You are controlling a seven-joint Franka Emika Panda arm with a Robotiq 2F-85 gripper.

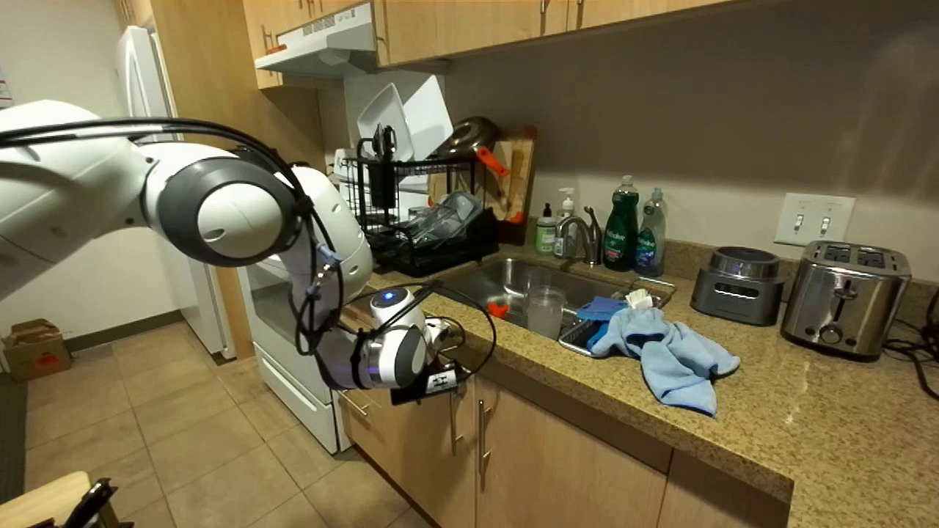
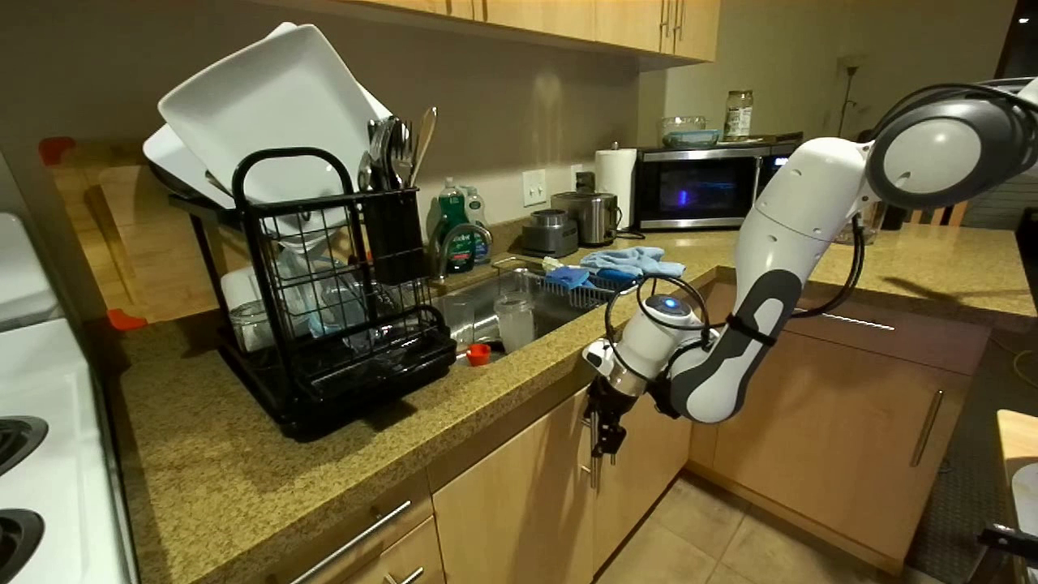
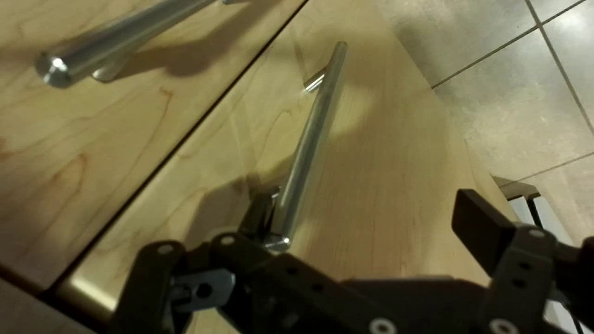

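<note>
My gripper [image 3: 366,208] has its two black fingers wide apart in the wrist view. One finger is at the end of a silver bar handle [image 3: 308,144] on a light wood cabinet door [image 3: 385,176]. That fingertip sits partly behind the bar, on its door side; whether it touches cannot be told. The other finger stands off to the right, with the near end of the bar between the two. A second bar handle [image 3: 125,37] lies across the dark seam. In an exterior view the gripper [image 2: 610,442] points down in front of the cabinet doors; in an exterior view the handle [image 1: 455,425] shows below the wrist.
Above the gripper is the granite counter edge [image 1: 587,374]. The sink [image 1: 513,275] holds clear cups and a red cup. A black dish rack [image 2: 324,365], blue cloth [image 1: 667,352], soap bottles [image 1: 621,227] and toaster [image 1: 847,297] stand on the counter. A white stove [image 1: 286,330] is beside the cabinets.
</note>
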